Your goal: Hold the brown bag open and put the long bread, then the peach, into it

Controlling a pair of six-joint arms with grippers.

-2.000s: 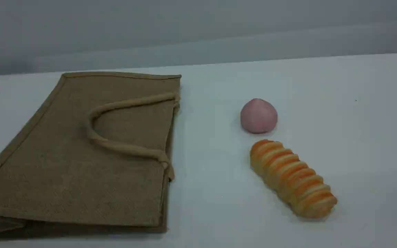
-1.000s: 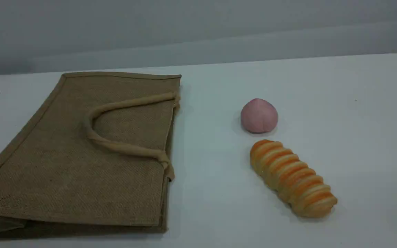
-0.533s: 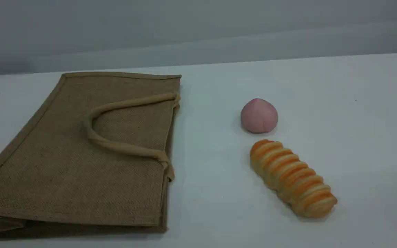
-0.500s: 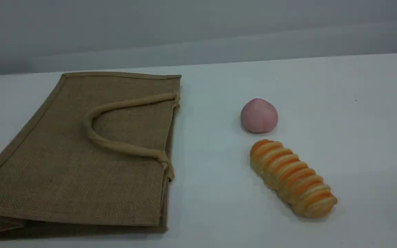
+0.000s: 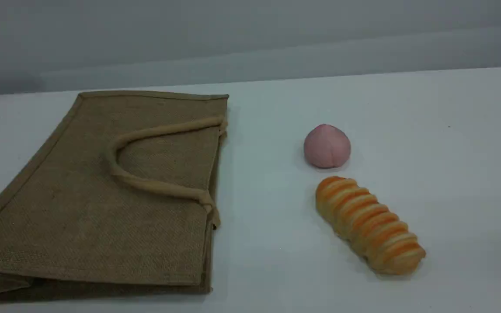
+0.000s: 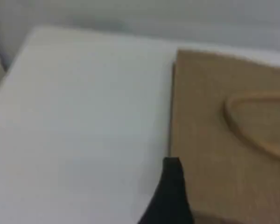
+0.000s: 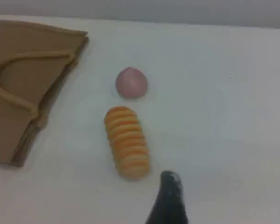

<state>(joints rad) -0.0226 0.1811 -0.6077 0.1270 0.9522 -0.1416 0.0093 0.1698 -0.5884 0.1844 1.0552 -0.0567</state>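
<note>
So the brown bag (image 5: 102, 191) is lying flat on the left side of the white counter (image 5: 450, 174), mouth facing right toward the food, and one beige handle (image 5: 146, 184) is flopped in a loop across the top panel. It's totally collapsed, the two sides pressed together, nothing inside that I can see.

Over on the right, the peach (image 5: 327, 146) sits a bit farther back, and the long bread (image 5: 369, 224) is just in front of it, angled so its far end points up at the peach and its near end runs off to the right. They're close, but there's a small gap between them. Both are well apart from the bag.

Neither arm shows in the scene view. The left hand (image 6: 170, 196) only shows one dark fingertip in its wrist view, hovering over the bag's edge by the bare counter; it's spread wide and holding nothing. The right hand (image 7: 170, 198) also shows one fingertip, up above the counter just beside the bread's near end, spread wide too, nothing in it.
</note>
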